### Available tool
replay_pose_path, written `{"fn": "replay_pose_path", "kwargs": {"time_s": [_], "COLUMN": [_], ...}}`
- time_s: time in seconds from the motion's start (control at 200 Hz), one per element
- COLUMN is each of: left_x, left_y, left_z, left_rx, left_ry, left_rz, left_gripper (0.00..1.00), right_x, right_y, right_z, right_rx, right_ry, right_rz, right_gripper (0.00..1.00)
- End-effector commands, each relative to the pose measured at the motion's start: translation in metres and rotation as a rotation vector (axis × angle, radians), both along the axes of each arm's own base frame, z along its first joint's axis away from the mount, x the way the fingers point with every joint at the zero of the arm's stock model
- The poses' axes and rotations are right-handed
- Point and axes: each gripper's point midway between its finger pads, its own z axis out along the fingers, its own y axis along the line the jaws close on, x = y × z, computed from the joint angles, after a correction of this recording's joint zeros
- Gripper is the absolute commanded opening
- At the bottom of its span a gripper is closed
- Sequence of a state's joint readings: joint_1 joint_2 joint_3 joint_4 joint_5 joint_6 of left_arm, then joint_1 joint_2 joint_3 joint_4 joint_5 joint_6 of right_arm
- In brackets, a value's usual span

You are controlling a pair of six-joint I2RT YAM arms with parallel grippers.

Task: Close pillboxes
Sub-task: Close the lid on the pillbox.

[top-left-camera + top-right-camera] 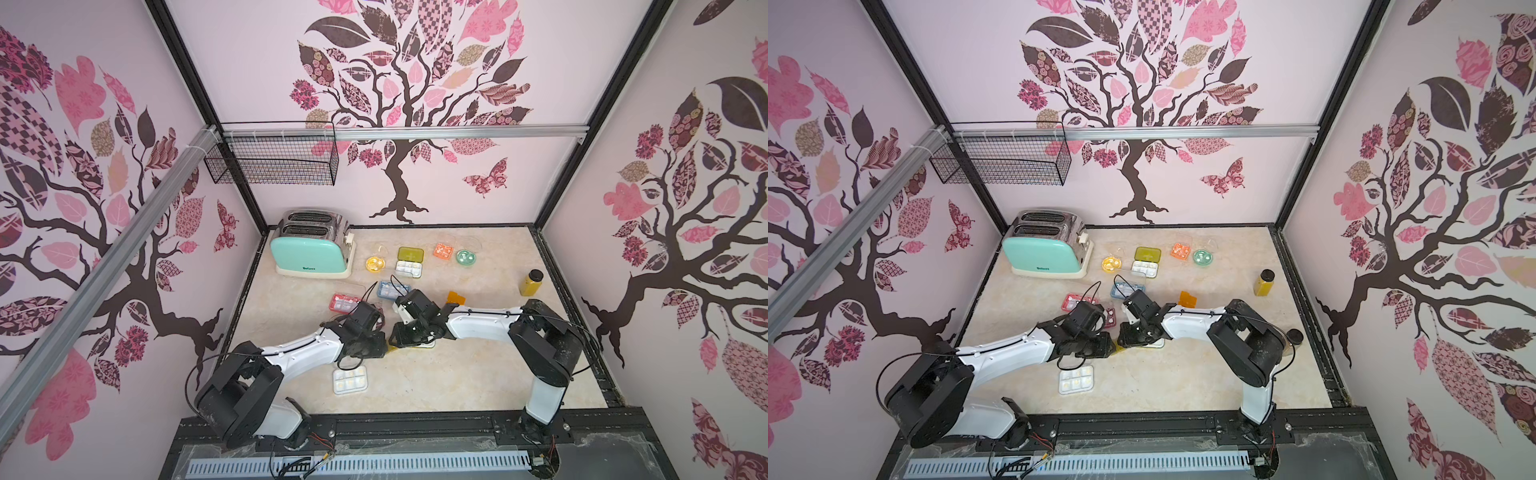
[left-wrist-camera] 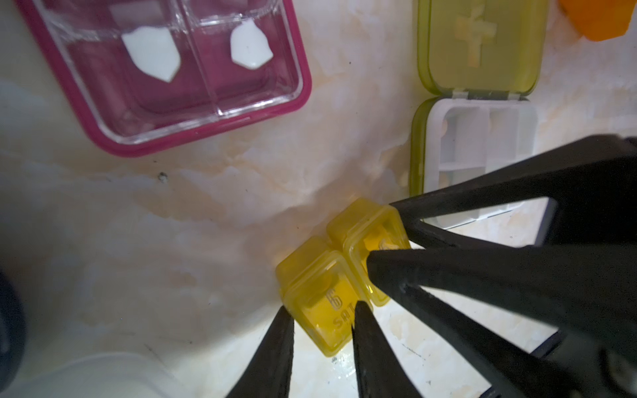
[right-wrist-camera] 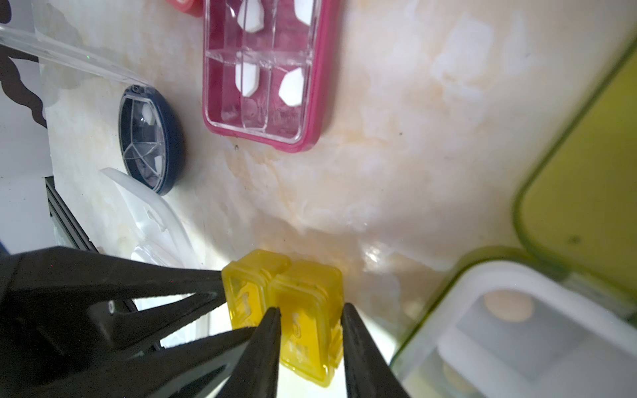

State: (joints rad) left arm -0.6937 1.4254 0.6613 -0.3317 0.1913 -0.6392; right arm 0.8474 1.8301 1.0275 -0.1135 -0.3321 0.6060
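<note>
Item: yellow pillbox [image 2: 319, 277], just beside the open yellow-green pillbox [image 2: 418, 148]. We log left fingers [image 2: 275, 351] and right fingers [image 3: 360, 344] each clamped on one of its compartments. Risk, we judge: opposing pulls twist it free or split the compartments.

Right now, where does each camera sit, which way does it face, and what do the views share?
Both top views: high over the robot's base, looking down and ahead at the table and toaster; both arms show.
Left wrist: on the left arm, looking down along the left gripper at the yellow pillbox; its fingers show.
Right wrist: on the right arm, looking down along the right gripper at that box; its fingers show.
Shared: both wrist views show that box, the opposite gripper and the maroon pillbox.
</note>
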Motion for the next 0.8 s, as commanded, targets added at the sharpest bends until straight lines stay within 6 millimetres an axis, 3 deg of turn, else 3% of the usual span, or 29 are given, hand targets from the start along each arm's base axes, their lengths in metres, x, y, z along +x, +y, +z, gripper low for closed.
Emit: {"fn": "replay_pose_path", "kwargs": {"time_s": [0.0, 0.215, 0.31, 0.42, 0.535, 0.795], "left_x": [-0.010, -0.001, 0.007, 0.018, 0.028, 0.030], "left_y": [0.003, 0.005, 0.008, 0.020, 0.041, 0.077], "left_z": [-0.018, 0.005, 0.030, 0.062, 0.086, 0.101], "left_rx": [0.037, 0.056, 0.050, 0.045, 0.029, 0.103], "left_ry": [0.048, -0.002, -0.062, -0.147, -0.209, -0.271], "left_rz": [-0.026, -0.036, -0.029, 0.009, 0.069, 0.136], "left_gripper": [0.30, 0.34, 0.45, 0.58, 0.61, 0.63], "right_x": [-0.006, 0.001, 0.004, 0.006, 0.007, 0.002], "right_y": [-0.004, -0.003, -0.008, -0.015, -0.021, -0.022], "right_z": [-0.014, 0.009, 0.018, 0.027, 0.036, 0.042], "right_rx": [-0.057, -0.052, -0.077, -0.105, -0.125, -0.295], "right_ry": [0.038, -0.012, -0.045, -0.075, -0.104, -0.189], "right_rz": [0.006, 0.015, 0.013, 0.013, 0.010, 0.076], "right_gripper": [0.33, 0.37, 0.44, 0.53, 0.64, 0.95]}}
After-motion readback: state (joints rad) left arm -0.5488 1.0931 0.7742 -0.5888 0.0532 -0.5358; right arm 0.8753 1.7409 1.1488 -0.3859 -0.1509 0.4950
